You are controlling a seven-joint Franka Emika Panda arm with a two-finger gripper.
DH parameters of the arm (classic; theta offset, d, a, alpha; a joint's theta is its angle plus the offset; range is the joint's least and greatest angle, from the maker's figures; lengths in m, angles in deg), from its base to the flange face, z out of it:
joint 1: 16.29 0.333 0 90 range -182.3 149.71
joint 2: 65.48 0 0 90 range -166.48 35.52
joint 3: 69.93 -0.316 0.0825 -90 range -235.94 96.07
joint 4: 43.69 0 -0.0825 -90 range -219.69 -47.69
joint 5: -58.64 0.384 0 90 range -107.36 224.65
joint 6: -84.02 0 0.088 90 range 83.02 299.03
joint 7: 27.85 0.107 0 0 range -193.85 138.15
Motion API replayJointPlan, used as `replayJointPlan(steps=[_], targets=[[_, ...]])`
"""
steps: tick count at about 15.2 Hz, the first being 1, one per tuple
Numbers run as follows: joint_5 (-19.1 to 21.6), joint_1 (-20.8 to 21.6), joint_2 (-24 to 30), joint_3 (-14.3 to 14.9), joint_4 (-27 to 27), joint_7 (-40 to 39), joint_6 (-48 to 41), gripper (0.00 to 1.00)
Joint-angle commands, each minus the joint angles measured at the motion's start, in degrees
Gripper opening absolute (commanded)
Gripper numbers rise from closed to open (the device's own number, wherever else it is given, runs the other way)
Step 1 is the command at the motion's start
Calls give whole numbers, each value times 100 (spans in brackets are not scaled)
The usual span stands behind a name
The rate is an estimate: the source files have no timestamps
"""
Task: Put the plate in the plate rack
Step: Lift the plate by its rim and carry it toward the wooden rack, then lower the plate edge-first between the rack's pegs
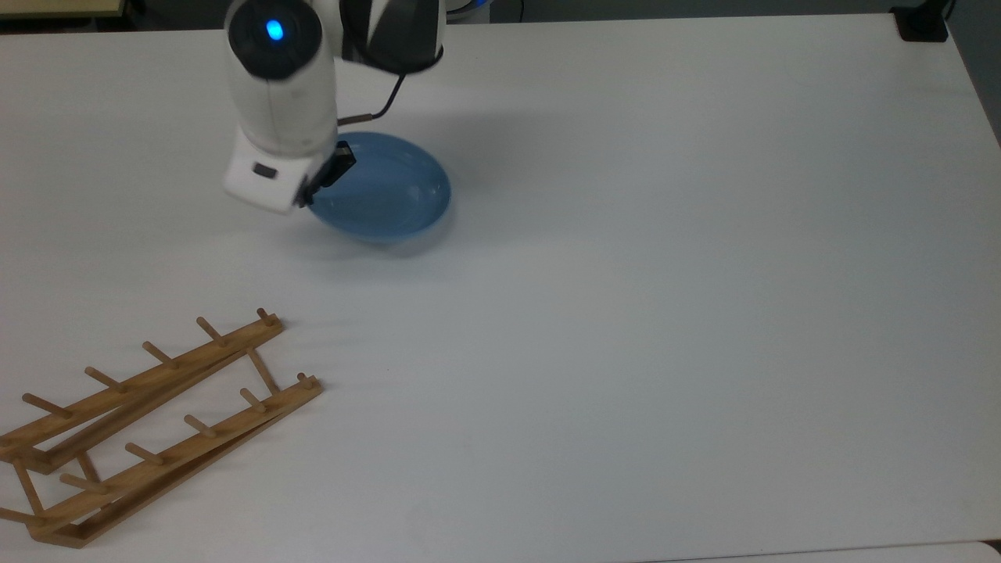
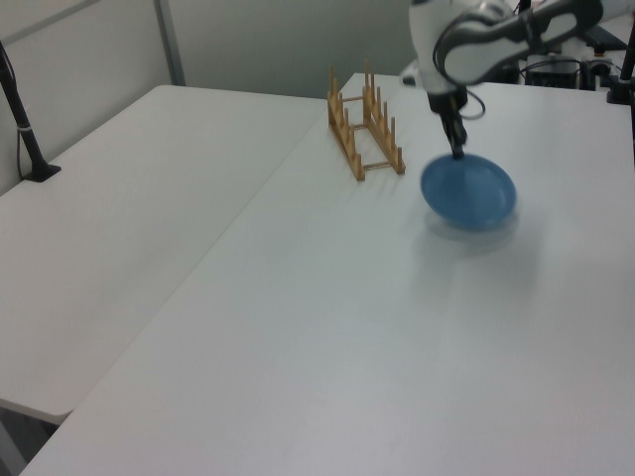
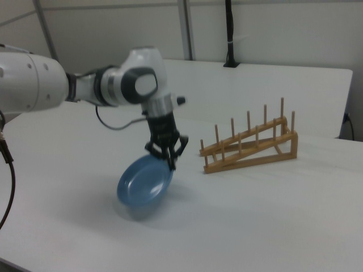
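Plate (image 3: 144, 182): light blue, tilted, lifted off the table (image 3: 272, 226), pinched at its upper rim by the gripper (image 3: 168, 158), fingers closed on it. Risk: single-edge hold may swing or slip. Plate rack (image 3: 252, 144): at 3 o'clock, well apart; pegs could catch the rim.

Blue plate (image 3: 145, 181) tilted, off table; wooden plate rack (image 3: 249, 144) nearby, w/ upright pegs.

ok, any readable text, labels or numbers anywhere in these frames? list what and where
None readable.
Arm wrist housing: a small dark rectangular mark, too small to read.
Plate, plate rack, table: plain, no lettering or signs.
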Motion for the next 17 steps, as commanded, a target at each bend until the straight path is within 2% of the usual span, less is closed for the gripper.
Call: replayJointPlan(steps=[1, 5, 9, 12, 15, 17], targets=[[37, -38, 230, 73, 684, 473, 121, 0], [2, -310, 230, 82, 1353, 1052, 409, 0], [-51, -627, 213, 91, 1363, 2202, 1954, 0], [-77, -811, 151, 134, 1354, 2529, 2739, 0], [-95, -821, 116, 362, 1354, 2793, 3345, 0], [-304, -821, 20, 503, 1354, 3117, 3706, 0]])
